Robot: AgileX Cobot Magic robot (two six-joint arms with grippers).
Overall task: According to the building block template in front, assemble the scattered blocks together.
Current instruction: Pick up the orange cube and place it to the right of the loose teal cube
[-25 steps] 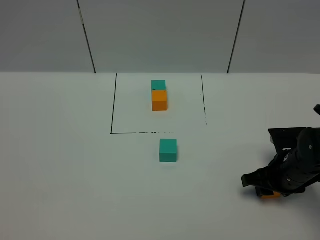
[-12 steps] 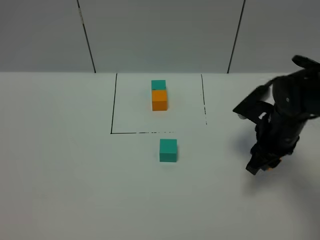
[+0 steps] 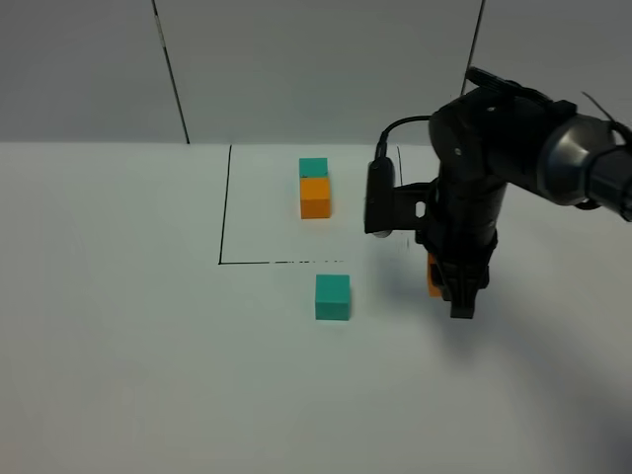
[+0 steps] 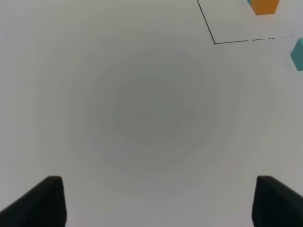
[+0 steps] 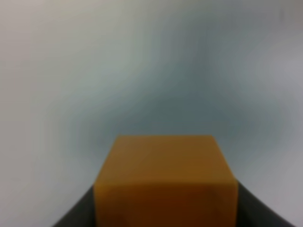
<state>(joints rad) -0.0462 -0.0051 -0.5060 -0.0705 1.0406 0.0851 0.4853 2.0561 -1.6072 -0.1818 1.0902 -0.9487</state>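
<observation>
The building block template is a teal cube [image 3: 313, 167] joined to an orange cube [image 3: 315, 197] inside a black-lined frame [image 3: 224, 207] at the back of the table. One of the scattered blocks, a loose teal cube [image 3: 332, 296], lies just in front of the frame. The loose orange cube [image 3: 433, 276] hangs above the table to its right, with my right gripper [image 3: 456, 291] shut on it and pointing down. That orange cube [image 5: 163, 182] shows at the bottom middle of the right wrist view. My left gripper [image 4: 158, 203] is open over bare table, its fingertips [image 4: 38, 203] wide apart.
The table is plain white, backed by a grey panelled wall [image 3: 316, 69]. The left wrist view catches the frame's near corner [image 4: 214, 42], the template's orange cube [image 4: 265, 5] and the loose teal cube [image 4: 298, 54] at its far edge.
My right arm rose from the table's front right and swung left and back, carrying the orange cube to a spot right of the loose teal cube. Both teal cubes and the template stayed put.
</observation>
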